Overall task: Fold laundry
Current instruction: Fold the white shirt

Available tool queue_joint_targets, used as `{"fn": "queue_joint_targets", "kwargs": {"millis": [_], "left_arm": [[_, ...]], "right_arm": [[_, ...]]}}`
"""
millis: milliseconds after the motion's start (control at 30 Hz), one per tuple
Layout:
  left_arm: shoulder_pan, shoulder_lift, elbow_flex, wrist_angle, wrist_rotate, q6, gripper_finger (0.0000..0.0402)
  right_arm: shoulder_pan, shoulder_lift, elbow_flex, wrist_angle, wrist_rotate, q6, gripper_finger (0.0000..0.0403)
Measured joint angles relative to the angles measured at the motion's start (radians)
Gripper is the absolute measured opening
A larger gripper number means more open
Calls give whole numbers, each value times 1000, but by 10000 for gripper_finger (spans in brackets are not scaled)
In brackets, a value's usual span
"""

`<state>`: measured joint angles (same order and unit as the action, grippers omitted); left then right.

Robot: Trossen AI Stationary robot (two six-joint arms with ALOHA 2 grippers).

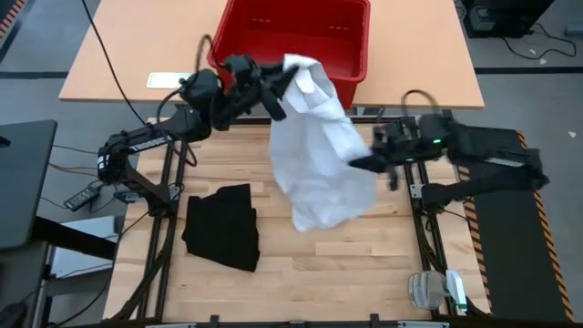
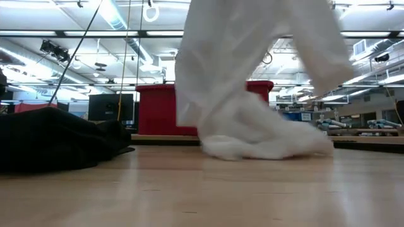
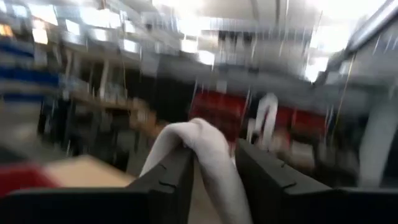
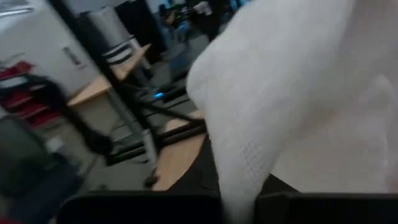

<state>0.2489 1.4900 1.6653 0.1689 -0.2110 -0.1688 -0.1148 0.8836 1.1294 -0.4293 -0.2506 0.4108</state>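
1. Step, as I judge it: spreading the white T-shirt (image 1: 321,150), hung at frame centre, hem on the table (image 1: 364,264).
2. Left gripper (image 1: 281,98), part open, fabric between its fingers; right gripper (image 1: 364,164) clamped on shirt edge.
3. Next: lay flat beside the black garment (image 1: 221,228).
4. Low view alone shows the hem bunched.
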Motion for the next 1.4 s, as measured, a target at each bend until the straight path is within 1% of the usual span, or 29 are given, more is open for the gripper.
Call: {"fn": "queue_joint_targets", "kwargs": {"millis": [100,200,333,400,567,667,767,933,1000,1100,1167,1200,1300,1400], "left_arm": [[-26,-2,0,-196,0,-8,143],[-61,-1,0,-435,9,-37,155],[-108,25,-14,-712,11,-166,157],[-137,52,-34,-787,10,-217,157],[-207,84,-91,-812,11,-286,157],[-232,96,-111,-830,12,-323,157],[-246,95,-119,-822,10,-329,157],[-233,94,-119,-787,12,-302,157],[-200,90,-119,-785,10,-244,157],[-128,87,-119,-787,7,-103,157],[-64,88,-119,-787,22,-37,157],[-27,94,-119,-786,43,-8,157],[74,134,-118,-784,163,99,157],[129,208,-118,-761,256,299,157]], "right_arm": [[-40,-88,0,-107,-95,25,8],[-50,-147,0,-228,-137,32,7],[-38,-177,-3,-397,-133,35,7],[-30,-176,-18,-451,-113,34,7],[-14,-163,-92,-579,-104,-10,7],[-4,-162,-144,-660,-84,-13,7],[6,-165,-189,-737,-76,6,7],[24,-164,-225,-749,-60,41,7],[27,-164,-232,-727,-22,41,7],[28,-165,-259,-675,77,42,14],[28,-161,-285,-661,97,70,21],[28,-161,-298,-652,97,94,22],[32,-163,-338,-652,96,191,19],[41,-162,-376,-635,109,298,13]]}}
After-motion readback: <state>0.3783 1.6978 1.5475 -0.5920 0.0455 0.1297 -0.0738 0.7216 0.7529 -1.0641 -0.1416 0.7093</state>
